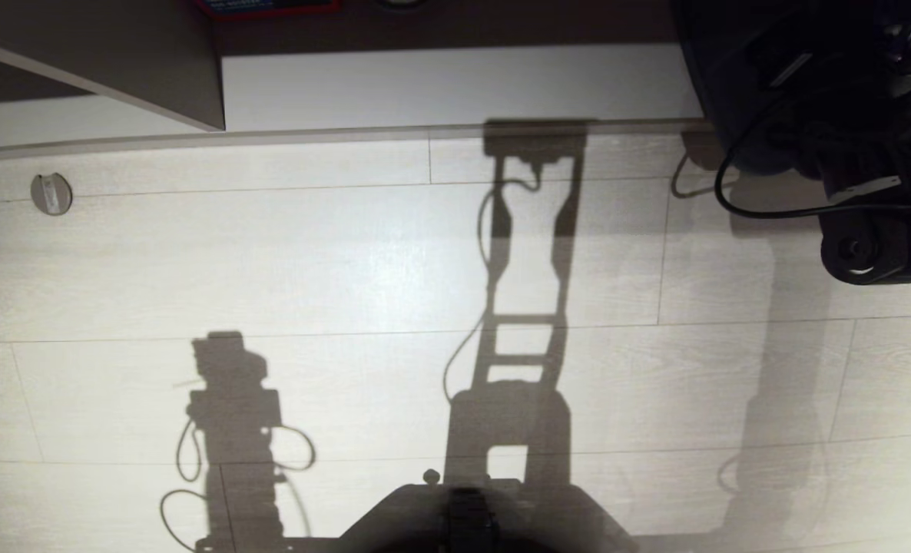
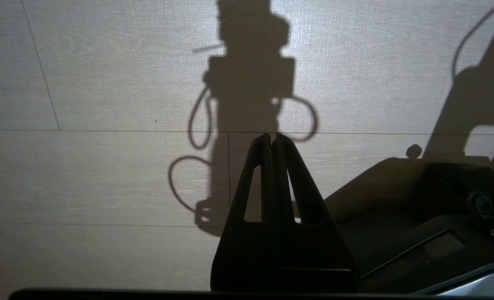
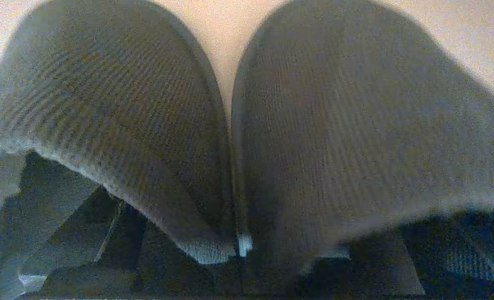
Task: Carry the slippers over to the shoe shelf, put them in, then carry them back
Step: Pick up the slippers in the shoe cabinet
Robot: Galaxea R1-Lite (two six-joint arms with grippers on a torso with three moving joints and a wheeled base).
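The two slippers, dark and ribbed, fill the right wrist view side by side, one (image 3: 118,104) touching the other (image 3: 355,116), on a pale surface. My right gripper (image 3: 238,250) sits right behind them, open, its dark fingers (image 3: 63,233) spread wide under the edges of the bands. In the head view the right arm (image 1: 847,115) reaches over the front lip of the shoe shelf (image 1: 455,84) and hides the slippers. My left gripper (image 2: 272,136) hangs shut and empty above the floor.
A grey side panel (image 1: 117,61) stands at the shelf's left. A round metal floor fitting (image 1: 51,193) lies on the pale plank floor. A cable (image 1: 720,196) loops off the right arm. My own base (image 1: 471,514) shows at the near edge.
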